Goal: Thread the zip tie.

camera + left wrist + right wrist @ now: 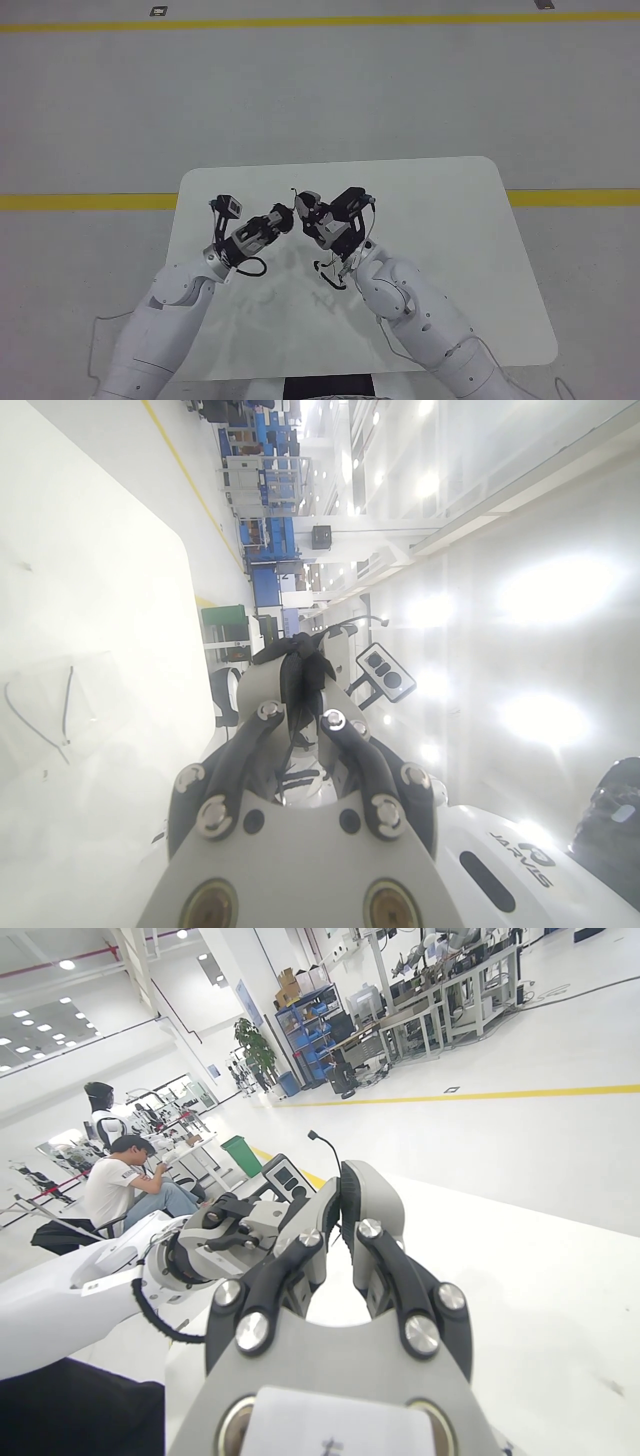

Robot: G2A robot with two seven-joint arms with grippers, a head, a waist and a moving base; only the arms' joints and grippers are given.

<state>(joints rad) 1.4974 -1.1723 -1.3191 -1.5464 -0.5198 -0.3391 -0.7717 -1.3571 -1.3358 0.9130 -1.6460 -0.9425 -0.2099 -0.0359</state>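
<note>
The zip tie (327, 1148) is a thin black strip that sticks out past the fingertips of my right gripper (341, 1188), which is shut on it; its small head is at the free end. In the top view both grippers meet above the middle of the white table (450, 220), with the right gripper (306, 210) tip to tip with the left gripper (282, 218). The zip tie (294, 192) shows there as a fine line rising between them. My left gripper (300, 680) has its black pads pressed together, and a thin dark strand (292, 745) runs down between its fingers.
Faint thin dark lines (65, 705) lie on the table surface beside the left gripper; I cannot tell whether they are strands or shadows. The rounded table edge (500, 175) runs at the far right, with bare tabletop around both arms.
</note>
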